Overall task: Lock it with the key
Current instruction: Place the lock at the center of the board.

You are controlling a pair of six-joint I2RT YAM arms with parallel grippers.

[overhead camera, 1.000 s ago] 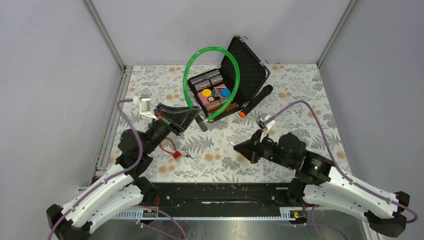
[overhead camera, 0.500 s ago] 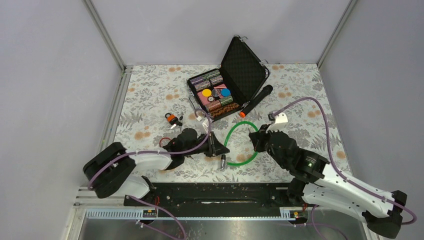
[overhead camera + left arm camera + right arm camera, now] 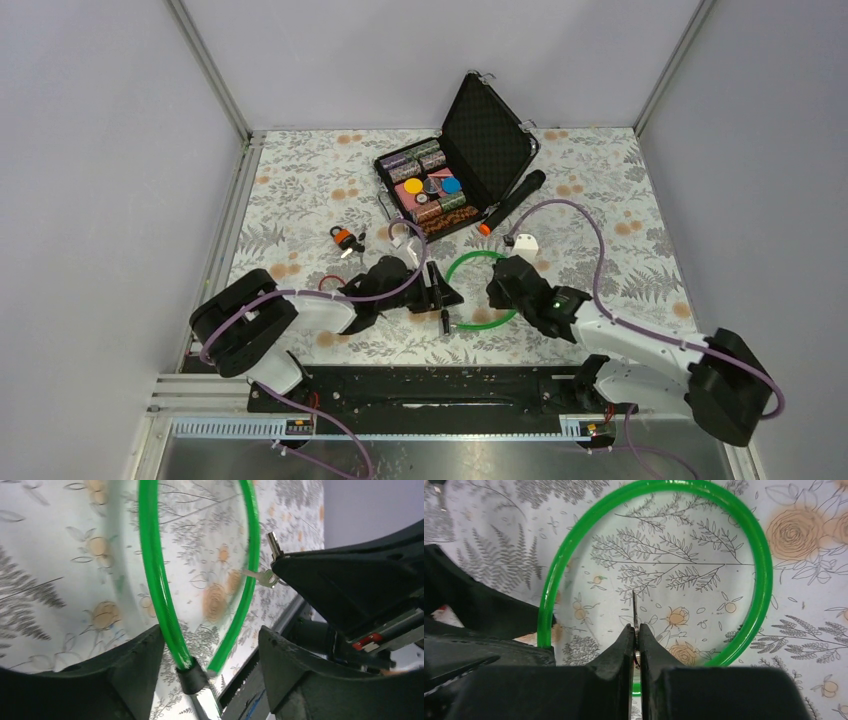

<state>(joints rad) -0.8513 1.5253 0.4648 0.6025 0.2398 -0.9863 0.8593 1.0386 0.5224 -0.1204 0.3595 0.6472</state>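
Orange lock (image 3: 343,238) sits far to the left on the counter (image 3: 300,180), away from the work. Next comes the left pincer (image 3: 443,290). Its fingers are spread wide. The black end (image 3: 190,677) of the green cable (image 3: 150,580) lies in the gap between them, and neither finger looks pressed on it. The cable makes a loop that lies flat on the counter between the two arms. The key (image 3: 634,611) is at the right side of that loop, and its thin tip pokes out over the middle of the ring. The right pincer (image 3: 636,630) is pressed together on the key's head and pinches it.

I think the next job is to get the key into the black end. I cannot see the keyhole from here.

Some things could go wrong. The black end is loose, so a push from the key could make it slide away. The key is tiny and held by only a little bit, so it could twist or slip out. The two pincers are near each other and might bump.
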